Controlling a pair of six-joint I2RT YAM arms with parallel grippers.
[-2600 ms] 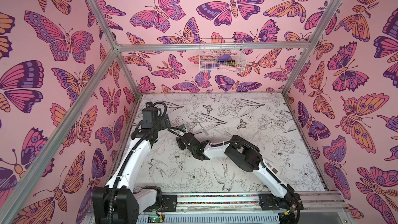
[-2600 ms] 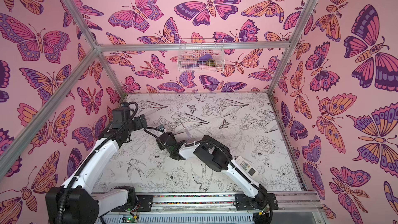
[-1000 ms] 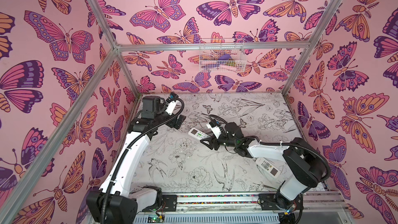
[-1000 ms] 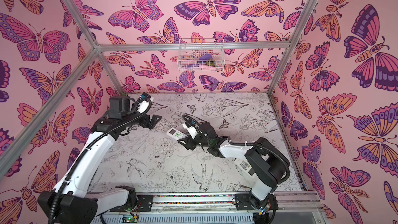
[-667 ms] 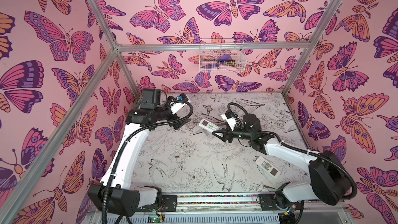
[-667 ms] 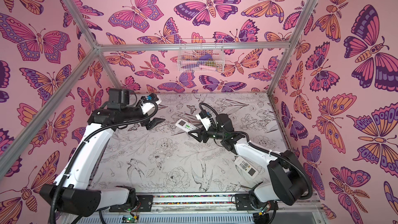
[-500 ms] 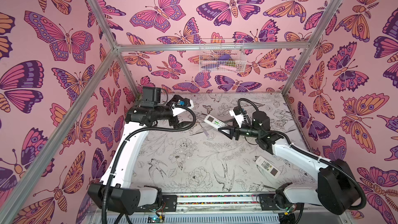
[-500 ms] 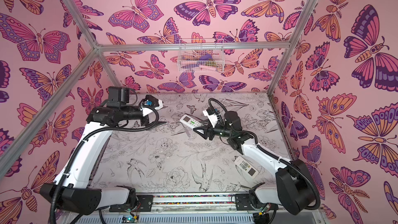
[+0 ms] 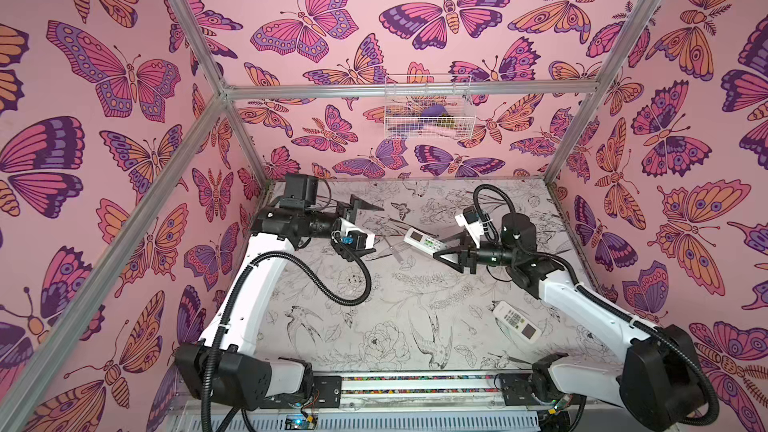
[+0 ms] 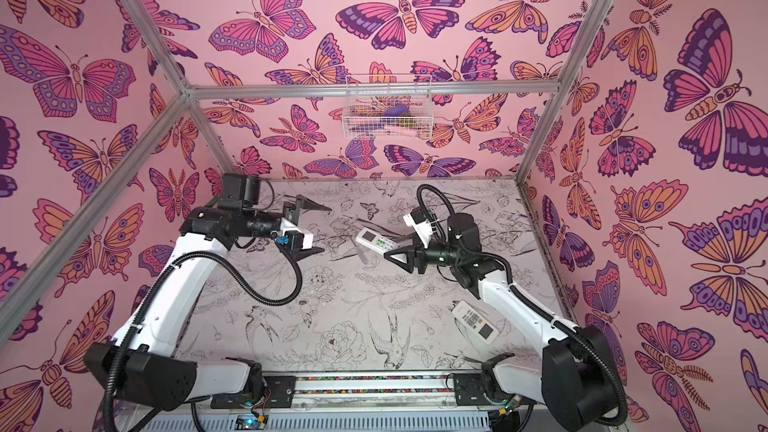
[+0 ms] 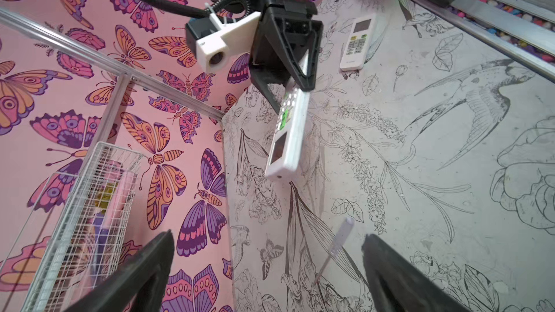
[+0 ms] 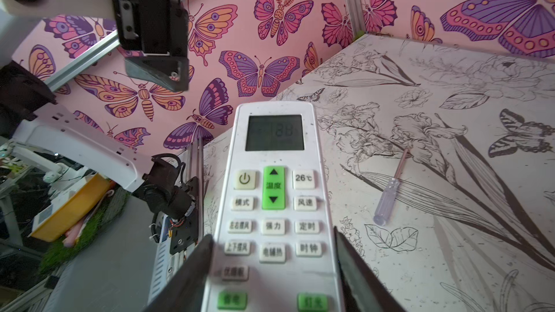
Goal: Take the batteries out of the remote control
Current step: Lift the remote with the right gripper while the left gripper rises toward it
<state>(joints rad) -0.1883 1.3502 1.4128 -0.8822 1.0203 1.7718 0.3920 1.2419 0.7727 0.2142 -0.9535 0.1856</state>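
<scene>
Batteries are nowhere in view; I judge they sit inside the remote [image 9: 422, 238], behind a back face no camera shows. The left claw [image 9: 377, 229] is spread wide and empty, raised off the table [image 9: 374, 326]. A screwdriver [image 12: 387, 193] lies below and just ahead of it. Beyond that the remote hangs in the air, buttons towards the right claw [image 9: 441, 249], which pinches it by the side edges at its lower end only. A second remote [image 9: 517, 322] lies nearer the arm bases than the right claw. With so much length sticking out past the grip, any push on the cover could swing or slip the remote, and freed cells could then roll away.
</scene>
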